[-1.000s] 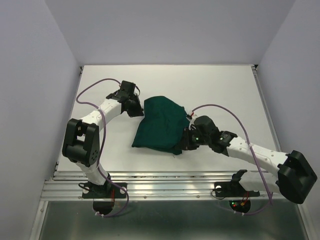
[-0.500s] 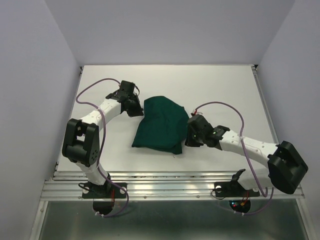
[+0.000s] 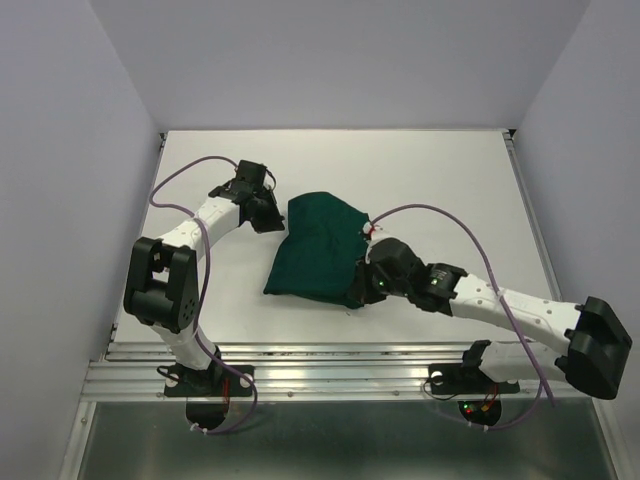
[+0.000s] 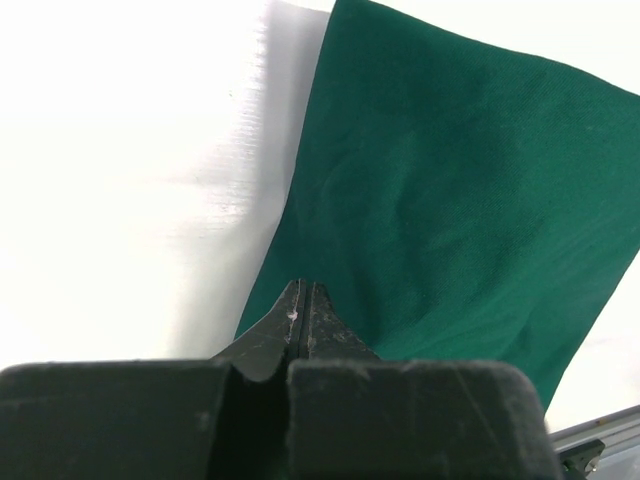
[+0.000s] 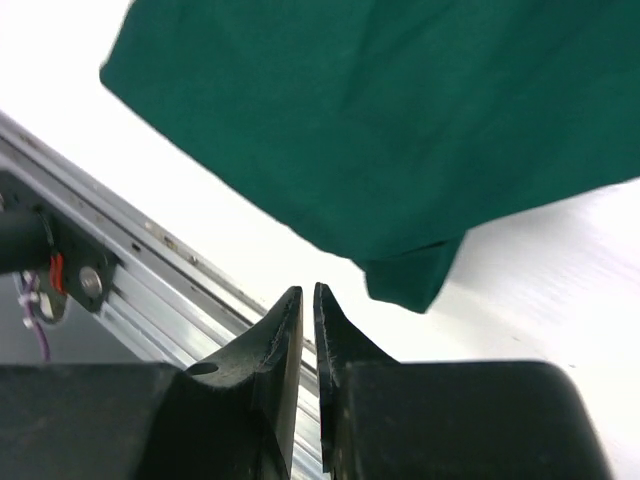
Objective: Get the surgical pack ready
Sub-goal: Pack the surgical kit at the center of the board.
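Centrally, dark green cloth drape [image 3: 320, 250] flanked by left gripper [image 4: 303, 288], jaws closed, and right gripper [image 5: 302, 292], jaws narrowly parted, empty.

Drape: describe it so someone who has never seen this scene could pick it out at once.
Look at the middle of the white table. There lies the drape, a rumpled dark green cloth. It is the only green thing and the only soft one in view.

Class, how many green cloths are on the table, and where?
1. The green cloth lies bunched near the middle of the table, between the left gripper and the right gripper. Anything folded inside it is hidden.
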Available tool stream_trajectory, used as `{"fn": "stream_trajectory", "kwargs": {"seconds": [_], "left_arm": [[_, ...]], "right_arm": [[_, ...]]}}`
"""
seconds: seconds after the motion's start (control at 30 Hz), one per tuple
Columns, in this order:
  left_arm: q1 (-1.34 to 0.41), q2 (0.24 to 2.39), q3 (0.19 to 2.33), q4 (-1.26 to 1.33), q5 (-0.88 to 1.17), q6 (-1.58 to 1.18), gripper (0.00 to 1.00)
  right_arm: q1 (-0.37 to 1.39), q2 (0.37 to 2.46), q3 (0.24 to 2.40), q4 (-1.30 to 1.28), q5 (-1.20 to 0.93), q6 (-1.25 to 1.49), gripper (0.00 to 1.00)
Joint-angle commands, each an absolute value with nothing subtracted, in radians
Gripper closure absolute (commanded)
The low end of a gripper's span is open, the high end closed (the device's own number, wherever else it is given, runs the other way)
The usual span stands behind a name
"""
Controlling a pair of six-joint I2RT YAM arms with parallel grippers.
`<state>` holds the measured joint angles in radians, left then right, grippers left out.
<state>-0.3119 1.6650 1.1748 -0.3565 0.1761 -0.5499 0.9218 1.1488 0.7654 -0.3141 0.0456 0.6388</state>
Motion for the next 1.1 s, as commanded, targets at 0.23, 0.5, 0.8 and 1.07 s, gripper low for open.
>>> {"fn": "stream_trajectory", "kwargs": {"seconds": [0.23, 0.5, 0.8, 1.07], "left_arm": [[-0.298, 1.626, 1.167, -0.345, 0.190, -0.528, 1.00], [-0.296, 1.634, 1.163, -0.334, 0.202, -0.525, 1.00], [-0.291, 1.638, 1.161, -0.328, 0.212, -0.520, 1.00], [-0.275, 1.611, 1.158, -0.337, 0.204, -0.514, 1.00]], "right_arm": [[0.973, 1.311, 0.837, -0.285, 0.142, 0.641, 0.86], [0.973, 1.410, 0.907, -0.506, 0.437, 0.808, 0.88], [0.973, 1.470, 0.896, -0.568, 0.453, 0.865, 0.89], [0.754, 1.243, 0.801, -0.546, 0.407, 0.835, 0.85]]}}
